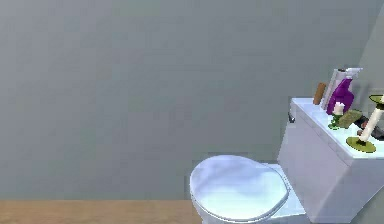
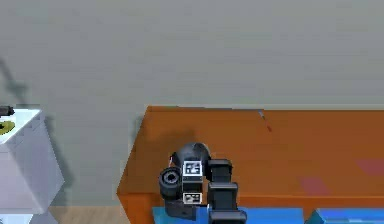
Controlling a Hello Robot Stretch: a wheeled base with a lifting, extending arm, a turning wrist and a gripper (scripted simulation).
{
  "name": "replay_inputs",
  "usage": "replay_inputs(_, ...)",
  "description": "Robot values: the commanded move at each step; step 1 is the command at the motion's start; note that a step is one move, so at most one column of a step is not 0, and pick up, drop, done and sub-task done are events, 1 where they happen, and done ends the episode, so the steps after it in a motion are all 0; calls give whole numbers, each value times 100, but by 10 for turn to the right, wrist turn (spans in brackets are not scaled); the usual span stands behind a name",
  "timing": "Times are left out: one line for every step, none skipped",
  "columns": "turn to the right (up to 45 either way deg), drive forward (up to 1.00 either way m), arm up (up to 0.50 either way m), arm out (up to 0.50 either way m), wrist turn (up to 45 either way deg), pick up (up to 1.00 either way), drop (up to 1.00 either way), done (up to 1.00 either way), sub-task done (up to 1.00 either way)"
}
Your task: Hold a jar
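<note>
On the white toilet tank (image 1: 320, 160) at the forward view's right stand several small things: a purple bottle-like vessel (image 1: 341, 97), a small brown upright thing (image 1: 319, 93), a pale box (image 1: 347, 75) and a white candle on a green holder (image 1: 372, 122). None of them reads clearly as a jar. In the arm side view my gripper (image 2: 170, 181) shows as a dark body low in the picture, with two white marked squares on it, in front of an orange surface (image 2: 290, 150). I cannot make out its far end, so I cannot tell whether it holds anything.
The toilet's white closed lid (image 1: 237, 185) sits low in the forward view against a grey wall, above a strip of wood floor (image 1: 90, 212). In the arm side view the tank's corner (image 2: 25, 160) stands at the left, and a blue surface (image 2: 270, 216) lies along the bottom edge.
</note>
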Motion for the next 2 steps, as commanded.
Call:
replay_inputs(0, 0, 10, 0, 0, 0, 0, 0, 0)
replay_inputs(0, 0, 0, 0, 0, 0, 0, 100, 0)
